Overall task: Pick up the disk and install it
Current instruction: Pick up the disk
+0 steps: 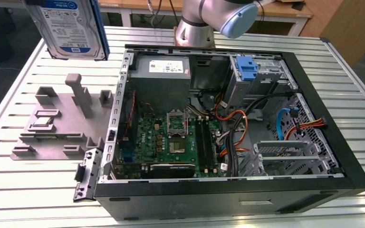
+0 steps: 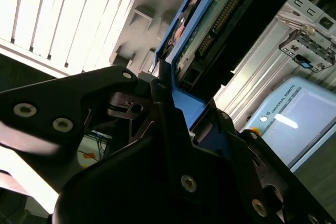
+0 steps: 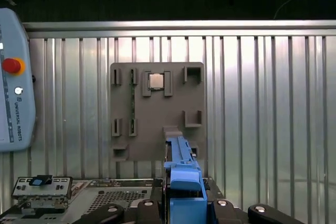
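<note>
The pincer (image 3: 185, 203) grips the disk (image 1: 68, 28) by its blue carrier edges, likely sparing label and circuit board, holding it on edge high over the grey holder (image 3: 157, 108) on the tabletop (image 3: 262, 103) beneath it.

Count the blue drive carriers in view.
1. The carrier frames the disk, high at the exterior view's upper left; the blue part on the drive bay at its upper right is a latch. Others may be hidden.

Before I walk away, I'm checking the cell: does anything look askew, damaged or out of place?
Nothing stands out. The disk is held aloft, upright, in the gripper. The grey fixture lies flat on the table with a chip seated in it. The open case looks intact.
</note>
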{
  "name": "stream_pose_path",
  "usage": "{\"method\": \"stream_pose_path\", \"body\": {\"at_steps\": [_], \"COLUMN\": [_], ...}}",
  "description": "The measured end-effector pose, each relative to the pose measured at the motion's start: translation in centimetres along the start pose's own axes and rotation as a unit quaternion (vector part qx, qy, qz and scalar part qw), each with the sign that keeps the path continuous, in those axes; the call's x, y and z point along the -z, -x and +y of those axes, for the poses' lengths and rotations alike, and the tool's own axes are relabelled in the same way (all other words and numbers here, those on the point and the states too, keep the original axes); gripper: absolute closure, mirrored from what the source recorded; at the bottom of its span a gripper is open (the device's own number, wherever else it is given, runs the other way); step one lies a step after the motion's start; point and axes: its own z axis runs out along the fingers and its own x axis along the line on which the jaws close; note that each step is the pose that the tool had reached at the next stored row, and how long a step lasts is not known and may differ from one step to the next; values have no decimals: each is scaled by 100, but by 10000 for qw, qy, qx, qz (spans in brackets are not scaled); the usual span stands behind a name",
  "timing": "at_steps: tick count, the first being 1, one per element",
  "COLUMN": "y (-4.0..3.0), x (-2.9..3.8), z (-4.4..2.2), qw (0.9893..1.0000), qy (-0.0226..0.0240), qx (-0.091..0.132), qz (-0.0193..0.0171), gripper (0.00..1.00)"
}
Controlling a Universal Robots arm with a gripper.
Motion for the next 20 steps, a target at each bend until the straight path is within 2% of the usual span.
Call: {"method": "stream_pose_path", "body": {"at_steps": [3, 8, 20], "y": [-12, -14, -12], "x": [0, -1, -3], "z": [-32, -152, -383], "qw": [10000, 10000, 10000], "qy": [21, 53, 78], "qx": [-1, -2, -3], "qz": [-11, -10, -10], "gripper": [64, 64, 64]}}
